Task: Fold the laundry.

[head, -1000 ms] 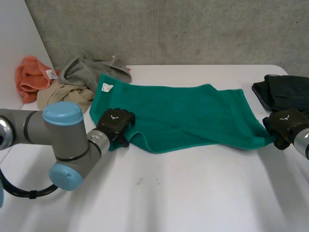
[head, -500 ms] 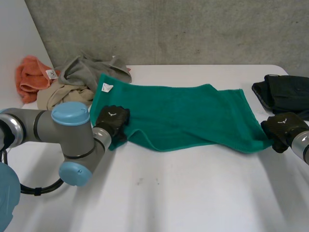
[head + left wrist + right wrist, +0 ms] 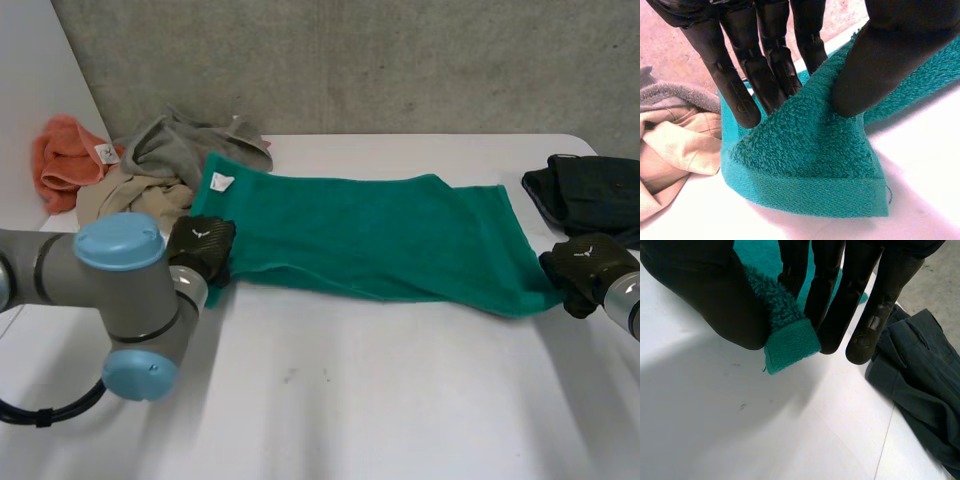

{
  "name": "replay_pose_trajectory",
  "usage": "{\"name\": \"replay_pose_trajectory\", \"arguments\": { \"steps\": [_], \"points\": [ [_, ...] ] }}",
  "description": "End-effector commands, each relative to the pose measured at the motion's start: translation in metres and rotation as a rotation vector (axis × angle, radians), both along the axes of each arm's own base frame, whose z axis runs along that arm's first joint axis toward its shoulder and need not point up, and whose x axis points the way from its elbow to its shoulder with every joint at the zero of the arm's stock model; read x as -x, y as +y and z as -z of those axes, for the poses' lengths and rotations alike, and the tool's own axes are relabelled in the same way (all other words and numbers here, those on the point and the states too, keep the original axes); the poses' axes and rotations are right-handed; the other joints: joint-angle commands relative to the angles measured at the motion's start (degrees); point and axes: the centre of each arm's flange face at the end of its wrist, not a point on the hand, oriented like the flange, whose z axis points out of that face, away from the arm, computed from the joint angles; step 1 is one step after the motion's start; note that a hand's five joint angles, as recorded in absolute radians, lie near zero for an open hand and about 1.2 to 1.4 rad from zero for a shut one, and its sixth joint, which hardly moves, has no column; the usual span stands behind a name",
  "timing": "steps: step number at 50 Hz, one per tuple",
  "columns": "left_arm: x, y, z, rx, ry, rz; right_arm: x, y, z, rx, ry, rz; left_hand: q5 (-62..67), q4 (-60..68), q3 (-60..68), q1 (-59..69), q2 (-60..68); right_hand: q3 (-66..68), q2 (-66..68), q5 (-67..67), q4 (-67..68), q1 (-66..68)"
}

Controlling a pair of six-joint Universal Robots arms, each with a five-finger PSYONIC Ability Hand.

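Observation:
A green towel (image 3: 370,235) lies stretched across the middle of the white table (image 3: 330,400), with a white label at its far left corner. My left hand (image 3: 201,247) pinches the towel's near left corner (image 3: 810,165) between thumb and fingers (image 3: 742,85). At the table's right side my right hand (image 3: 584,268) holds the near right corner (image 3: 790,345), squeezed between thumb and fingers (image 3: 860,305). The towel's near edge runs almost straight between the two hands.
A grey cloth (image 3: 190,145), a beige cloth (image 3: 125,195) and an orange towel (image 3: 65,155) are heaped at the far left; the beige cloth (image 3: 675,145) lies just beside my left hand. A dark garment (image 3: 590,190) sits at the far right, close to my right hand (image 3: 920,390).
My left hand has shut on the near left corner and pulled it leftward, drawing the sagging near edge straight. The right hand has kept its grip and barely moved.

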Motion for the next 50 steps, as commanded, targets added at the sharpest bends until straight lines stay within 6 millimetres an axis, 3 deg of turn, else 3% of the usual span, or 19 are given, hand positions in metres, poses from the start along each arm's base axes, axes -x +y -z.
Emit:
{"name": "replay_pose_trajectory", "arguments": {
  "steps": [1, 6, 11, 14, 18, 21, 26, 30, 38, 45, 48, 49, 50],
  "points": [
    [-0.016, 0.05, -0.022, -0.017, -0.124, 0.112, 0.002, 0.021, -0.02, -0.042, 0.114, -0.059, 14.1, 11.6, 12.2, 15.0, 11.7, 12.2, 13.4, 13.5, 11.9, 23.5],
    [-0.034, 0.096, -0.026, -0.076, -0.309, 0.217, 0.007, 0.05, -0.032, -0.155, 0.261, -0.15, 14.1, 11.6, 12.2, 15.0, 11.7, 12.2, 13.4, 13.5, 11.9, 23.5],
    [-0.057, 0.146, -0.019, -0.281, -0.513, 0.322, 0.03, 0.072, -0.035, -0.336, 0.34, -0.18, 14.1, 11.6, 12.2, 15.0, 11.7, 12.2, 13.4, 13.5, 11.9, 23.5],
    [-0.061, 0.154, -0.019, -0.346, -0.541, 0.342, 0.035, 0.073, -0.033, -0.356, 0.341, -0.176, 14.1, 11.6, 12.2, 15.0, 11.7, 12.2, 13.4, 13.5, 11.9, 23.5],
    [-0.056, 0.137, -0.027, -0.286, -0.52, 0.318, 0.035, 0.064, -0.033, -0.296, 0.341, -0.159, 14.1, 11.6, 12.2, 15.0, 11.7, 12.2, 13.4, 13.5, 11.9, 23.5],
    [-0.048, 0.11, -0.035, -0.174, -0.479, 0.275, 0.034, 0.043, -0.027, -0.206, 0.351, -0.138, 13.1, 10.6, 11.3, 14.1, 10.7, 12.2, 13.4, 13.5, 11.9, 23.5],
    [-0.03, 0.06, -0.04, 0.023, -0.396, 0.212, 0.0, 0.008, -0.018, -0.045, 0.309, -0.176, 12.6, 10.1, 10.7, 13.5, 10.2, 12.2, 13.4, 13.5, 11.9, 23.5],
    [-0.017, 0.029, -0.038, 0.107, -0.328, 0.178, -0.013, -0.021, -0.01, 0.044, 0.265, -0.158, 12.4, 9.9, 10.6, 13.4, 10.0, 12.2, 13.4, 13.5, 11.9, 23.5],
    [0.004, -0.018, -0.013, 0.137, -0.281, 0.158, -0.032, -0.071, 0.006, 0.272, 0.275, -0.134, 11.4, 8.9, 9.6, 12.4, 9.0, 12.2, 13.4, 13.5, 11.9, 23.5],
    [0.015, -0.043, 0.005, 0.158, -0.28, 0.157, -0.033, -0.105, 0.032, 0.36, 0.292, -0.098, 10.2, 7.7, 8.4, 11.2, 7.9, 12.2, 13.4, 13.5, 11.9, 23.5],
    [0.019, -0.051, 0.011, 0.174, -0.274, 0.154, -0.035, -0.115, 0.041, 0.376, 0.293, -0.089, -2.7, -5.2, -4.5, -1.7, -5.0, 12.2, 13.4, 13.5, 11.9, 23.5],
    [0.02, -0.052, 0.013, 0.176, -0.273, 0.156, -0.035, -0.116, 0.044, 0.379, 0.293, -0.087, -18.7, -21.2, -20.5, -17.7, -21.1, -0.1, 1.2, 1.3, -0.3, 11.2],
    [0.021, -0.054, 0.014, 0.184, -0.269, 0.155, -0.036, -0.119, 0.049, 0.377, 0.298, -0.074, -55.9, -58.4, -57.8, -55.0, -58.3, -56.5, -55.2, -55.2, -56.7, -45.2]
  ]
}}
